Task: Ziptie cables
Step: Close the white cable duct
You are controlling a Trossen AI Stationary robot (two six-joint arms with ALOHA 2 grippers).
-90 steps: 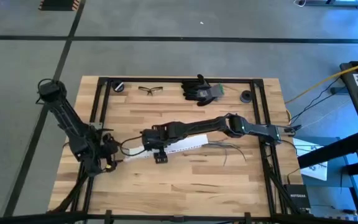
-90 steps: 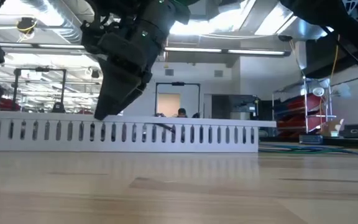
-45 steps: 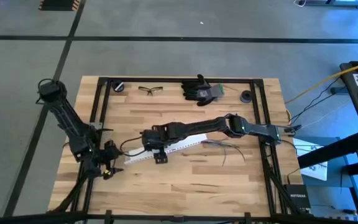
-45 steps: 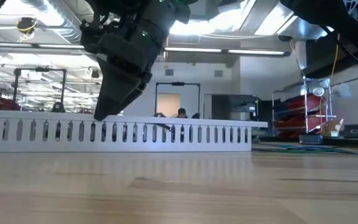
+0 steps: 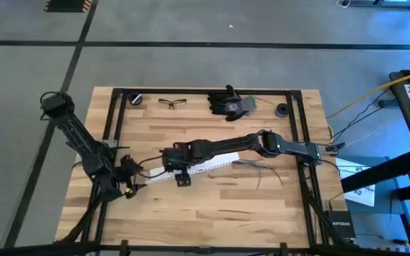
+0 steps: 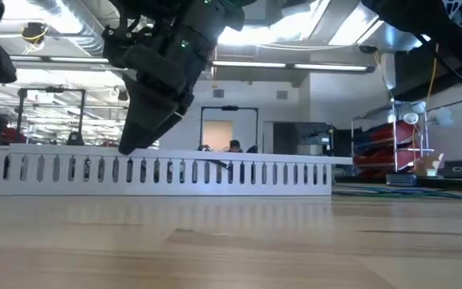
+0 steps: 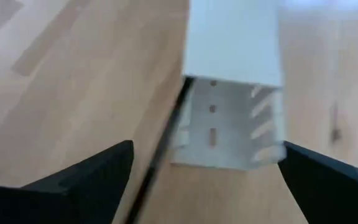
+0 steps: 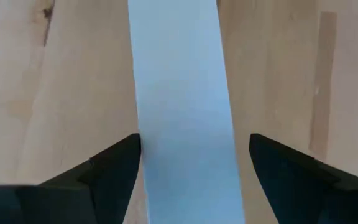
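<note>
Right gripper (image 5: 179, 179): low over the middle of the table, fingers spread wide, straddling the white slotted channel (image 5: 191, 169) with nothing clamped; in the right wrist view each dark finger (image 8: 107, 171) sits just off a long edge of the white strip.
Left gripper (image 5: 130, 186): at the table's left side, right at the near end of the channel, fingers parted and holding nothing; its wrist view looks straight into the channel's open end (image 7: 229, 121), 1 finger (image 7: 82, 180) on each side.
Channel: lying at a slight slant across the centre, slotted side wall showing as a long white fence in the low view (image 6: 159, 170).
Cables (image 5: 262, 171): loose thin wires lying flat on the wood just past the right end of the channel, well apart from both grippers.
Table (image 5: 212, 213): pale wooden butcher-block top with a black frame running round it.
Far edge: safety glasses (image 5: 172, 103) and a black glove (image 5: 228, 102) lie along it, well apart from the arms.
Room: grey floor with dark lines around the table; the low view shows ceiling lights (image 6: 279, 32), a doorway (image 6: 229, 128) and shelving behind.
</note>
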